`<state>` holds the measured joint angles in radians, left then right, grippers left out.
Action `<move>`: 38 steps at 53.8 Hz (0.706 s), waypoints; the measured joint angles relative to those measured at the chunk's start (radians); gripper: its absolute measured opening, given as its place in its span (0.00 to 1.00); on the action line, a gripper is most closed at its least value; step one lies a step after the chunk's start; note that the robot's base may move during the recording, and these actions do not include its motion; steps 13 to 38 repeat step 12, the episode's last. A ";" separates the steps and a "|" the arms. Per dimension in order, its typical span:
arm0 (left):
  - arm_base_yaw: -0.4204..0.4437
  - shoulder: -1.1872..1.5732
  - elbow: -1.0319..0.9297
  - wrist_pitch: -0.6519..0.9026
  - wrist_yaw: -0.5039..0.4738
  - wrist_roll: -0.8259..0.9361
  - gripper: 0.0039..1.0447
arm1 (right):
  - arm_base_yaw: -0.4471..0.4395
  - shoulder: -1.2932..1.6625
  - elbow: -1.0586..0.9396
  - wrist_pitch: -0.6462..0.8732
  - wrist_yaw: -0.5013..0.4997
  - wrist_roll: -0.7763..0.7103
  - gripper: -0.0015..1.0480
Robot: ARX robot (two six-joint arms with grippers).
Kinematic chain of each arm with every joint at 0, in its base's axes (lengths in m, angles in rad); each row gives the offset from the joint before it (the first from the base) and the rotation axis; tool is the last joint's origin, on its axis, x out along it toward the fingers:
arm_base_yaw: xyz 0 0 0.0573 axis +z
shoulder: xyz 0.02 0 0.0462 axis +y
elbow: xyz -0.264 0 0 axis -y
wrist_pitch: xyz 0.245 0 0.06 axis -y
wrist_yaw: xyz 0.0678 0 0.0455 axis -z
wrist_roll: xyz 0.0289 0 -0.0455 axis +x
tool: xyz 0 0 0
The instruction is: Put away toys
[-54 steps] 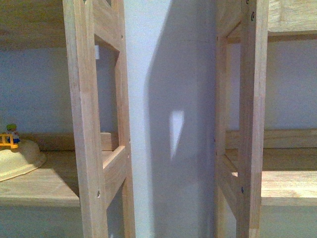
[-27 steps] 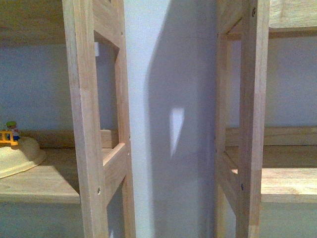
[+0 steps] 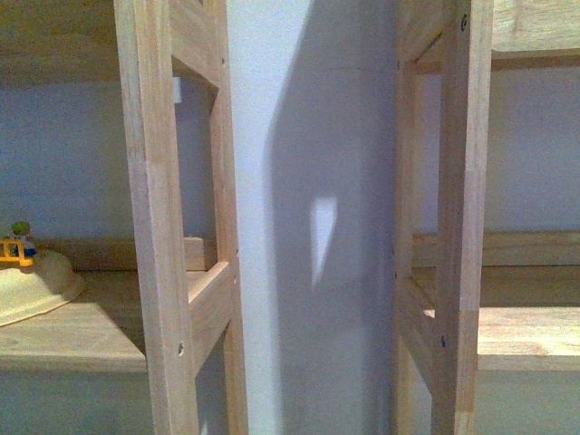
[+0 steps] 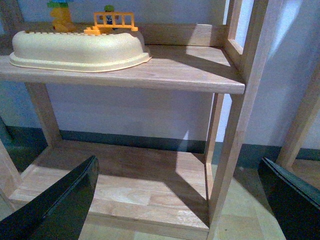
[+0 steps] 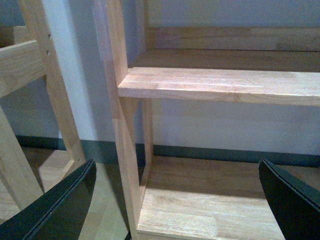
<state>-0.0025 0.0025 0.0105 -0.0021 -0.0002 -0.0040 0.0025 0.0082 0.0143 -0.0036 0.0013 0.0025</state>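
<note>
The orange-yellow plush animal is out of view in every frame. My left gripper point(image 4: 180, 200) is open and empty, in front of the left shelf unit's bottom board point(image 4: 125, 185). My right gripper point(image 5: 177, 200) is open and empty, in front of the right shelf unit's bottom board point(image 5: 210, 200). A cream basin point(image 4: 75, 47) sits on the left unit's middle shelf, with a small orange fence toy point(image 4: 114, 21) and a green-and-yellow block figure point(image 4: 60, 15) on top of it. The basin point(image 3: 32, 290) and fence toy point(image 3: 11, 252) also show at the far left of the front view.
Two light wooden shelf units stand side by side against a pale wall. Their upright posts point(image 3: 159, 227) point(image 3: 462, 227) are close in front of me, with a gap of wall point(image 3: 308, 227) between. The right unit's middle shelf point(image 5: 220, 82) is bare.
The front view has shifted very slightly; the basin sits a touch differently in the picture. Nothing has been taken hold of or let go.
</note>
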 joint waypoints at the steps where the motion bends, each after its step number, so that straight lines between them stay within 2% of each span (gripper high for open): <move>1: 0.000 0.000 0.000 0.000 0.000 0.000 0.94 | 0.000 0.000 0.000 0.000 0.000 0.000 0.94; 38: 0.000 0.000 0.000 0.000 0.000 0.000 0.94 | 0.000 0.000 0.000 0.000 0.000 0.000 0.94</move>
